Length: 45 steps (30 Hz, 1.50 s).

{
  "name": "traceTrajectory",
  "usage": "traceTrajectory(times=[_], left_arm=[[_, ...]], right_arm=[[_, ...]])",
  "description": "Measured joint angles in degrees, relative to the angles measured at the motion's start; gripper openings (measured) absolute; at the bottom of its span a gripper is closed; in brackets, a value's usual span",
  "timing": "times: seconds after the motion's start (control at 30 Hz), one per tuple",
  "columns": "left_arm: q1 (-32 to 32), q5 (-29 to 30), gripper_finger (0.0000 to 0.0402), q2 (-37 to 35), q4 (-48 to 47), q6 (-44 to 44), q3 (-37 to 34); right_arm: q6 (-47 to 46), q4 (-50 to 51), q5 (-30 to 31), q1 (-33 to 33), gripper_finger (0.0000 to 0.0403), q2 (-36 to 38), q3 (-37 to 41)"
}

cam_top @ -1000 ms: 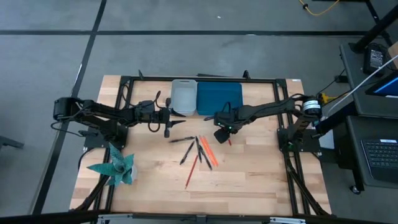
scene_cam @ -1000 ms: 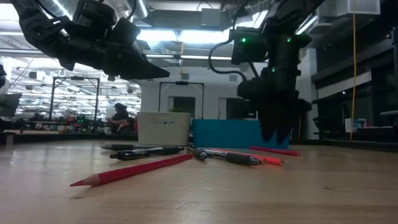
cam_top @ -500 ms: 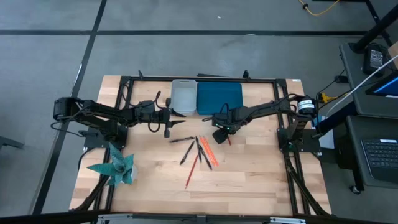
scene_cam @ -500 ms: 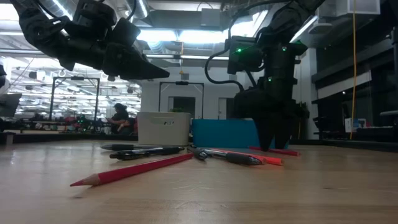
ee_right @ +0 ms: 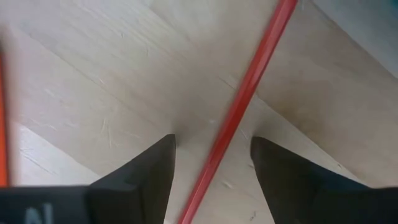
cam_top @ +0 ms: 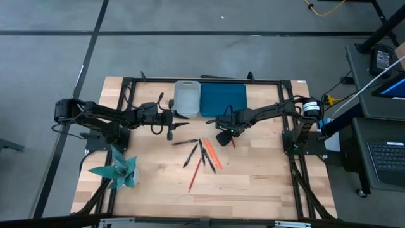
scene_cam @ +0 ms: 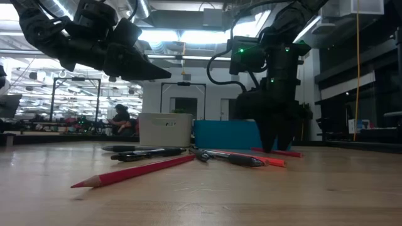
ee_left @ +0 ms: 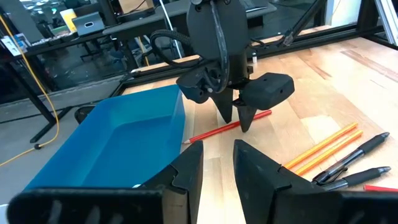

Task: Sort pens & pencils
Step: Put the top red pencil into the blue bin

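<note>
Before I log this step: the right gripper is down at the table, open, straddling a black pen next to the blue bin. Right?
Not quite. The right gripper is down at the table and open, beside the blue bin, but the stick between its fingers is a red pencil, not a black pen. The right wrist view shows it.

My right pincer stands over a red pencil, fingers spread with one on each side and bare counter beneath. The blue bin lies just behind it. The loose pens and orange pencils crowd the counter beside it toward my left pincer.
</note>
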<state>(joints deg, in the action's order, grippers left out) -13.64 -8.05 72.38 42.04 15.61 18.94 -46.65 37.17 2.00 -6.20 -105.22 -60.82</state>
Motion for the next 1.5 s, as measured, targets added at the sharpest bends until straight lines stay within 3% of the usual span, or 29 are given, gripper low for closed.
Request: traceTrajectory(times=[0.57,1.27,1.5], left_arm=[[0.01,-0.01,0.0082,0.00,-0.01,0.08,0.00],[0.01,-0.01,0.0082,0.00,0.00,0.08,0.00],[0.01,-0.01,0.0082,0.00,0.00,0.05,0.00]], right_arm=[[-4.43,0.28,2.97,1.19,0.0179,-0.12,0.04],[-5.75,0.26,4.61,1.90,0.0175,-0.18,0.07],[-5.91,0.26,4.39,1.86,0.0131,-0.18,0.07]])
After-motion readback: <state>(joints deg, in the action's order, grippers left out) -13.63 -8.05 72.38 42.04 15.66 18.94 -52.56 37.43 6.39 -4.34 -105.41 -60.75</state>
